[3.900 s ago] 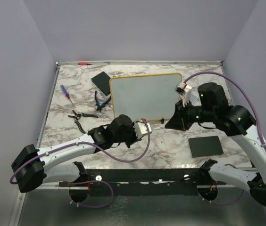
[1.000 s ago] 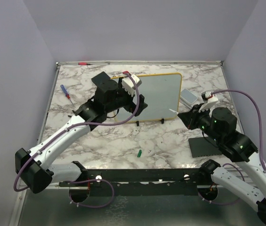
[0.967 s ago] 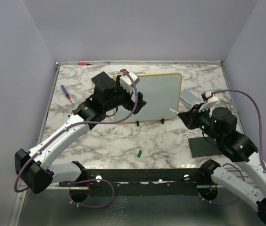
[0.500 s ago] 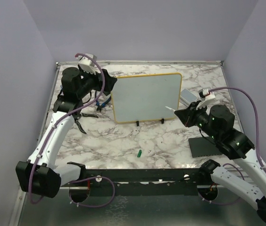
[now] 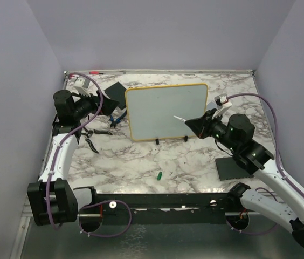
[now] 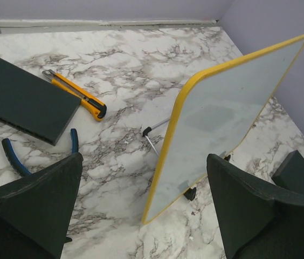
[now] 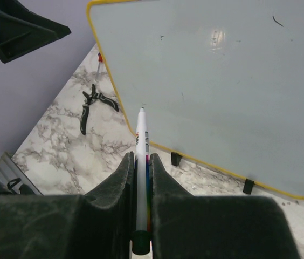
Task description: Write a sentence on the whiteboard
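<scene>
1. Two shifts: our left pincer (image 5: 102, 104), spread empty, withdrew to the upper left.
2. Our right pincer (image 5: 194, 125), clamping the marker (image 5: 179, 118), now nears the blank whiteboard (image 5: 157, 108) at mid-frame; we judge writing can begin.

Plain lilac walls (image 5: 157, 32) close in a marble-patterned table (image 5: 136, 162) on three sides (grey veins on white). A metal strip (image 5: 157, 70) edges its far side; light is even.
</scene>
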You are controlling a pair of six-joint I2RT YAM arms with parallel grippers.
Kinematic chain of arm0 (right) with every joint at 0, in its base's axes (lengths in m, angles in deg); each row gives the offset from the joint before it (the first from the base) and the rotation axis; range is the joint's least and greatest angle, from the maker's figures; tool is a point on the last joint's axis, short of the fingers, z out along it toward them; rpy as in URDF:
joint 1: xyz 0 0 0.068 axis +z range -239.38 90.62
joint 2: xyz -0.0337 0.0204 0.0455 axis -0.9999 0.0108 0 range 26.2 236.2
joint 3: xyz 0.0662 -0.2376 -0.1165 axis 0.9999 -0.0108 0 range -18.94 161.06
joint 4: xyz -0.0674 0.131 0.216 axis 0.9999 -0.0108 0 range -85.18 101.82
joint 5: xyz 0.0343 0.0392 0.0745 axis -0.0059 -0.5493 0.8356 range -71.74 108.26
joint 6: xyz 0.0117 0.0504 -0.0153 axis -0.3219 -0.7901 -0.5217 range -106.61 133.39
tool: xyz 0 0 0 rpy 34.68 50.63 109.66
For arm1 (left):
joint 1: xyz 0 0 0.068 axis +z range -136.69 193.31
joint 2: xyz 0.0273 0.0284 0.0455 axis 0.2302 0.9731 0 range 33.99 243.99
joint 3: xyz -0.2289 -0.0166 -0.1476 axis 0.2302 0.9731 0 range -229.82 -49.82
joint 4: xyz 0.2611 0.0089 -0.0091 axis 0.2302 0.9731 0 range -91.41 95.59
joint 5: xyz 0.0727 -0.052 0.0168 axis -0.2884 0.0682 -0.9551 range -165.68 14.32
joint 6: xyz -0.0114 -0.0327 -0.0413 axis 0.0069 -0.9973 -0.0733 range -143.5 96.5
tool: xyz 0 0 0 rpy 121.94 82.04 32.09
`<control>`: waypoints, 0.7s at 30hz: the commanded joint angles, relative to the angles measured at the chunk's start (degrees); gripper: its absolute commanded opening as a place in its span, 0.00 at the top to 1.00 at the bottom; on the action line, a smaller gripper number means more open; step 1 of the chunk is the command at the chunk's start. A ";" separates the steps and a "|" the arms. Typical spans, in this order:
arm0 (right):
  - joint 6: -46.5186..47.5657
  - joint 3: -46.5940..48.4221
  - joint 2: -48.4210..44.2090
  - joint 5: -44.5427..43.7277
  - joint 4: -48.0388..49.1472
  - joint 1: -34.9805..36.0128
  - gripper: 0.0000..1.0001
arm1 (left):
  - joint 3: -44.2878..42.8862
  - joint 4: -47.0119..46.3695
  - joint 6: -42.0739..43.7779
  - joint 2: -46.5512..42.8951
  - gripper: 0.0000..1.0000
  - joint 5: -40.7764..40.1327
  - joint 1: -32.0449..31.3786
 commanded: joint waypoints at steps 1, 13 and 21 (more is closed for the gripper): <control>-2.58 -2.95 3.33 1.42 14.50 1.62 1.00 | 0.28 -5.29 -0.46 1.32 0.05 9.68 2.94; -0.10 -2.78 16.62 -5.71 31.98 7.55 1.00 | 1.73 -6.22 0.80 5.59 0.18 15.25 0.62; -0.11 0.25 23.99 -3.29 38.19 8.24 1.00 | 1.58 -5.95 1.32 8.52 0.20 12.68 -3.08</control>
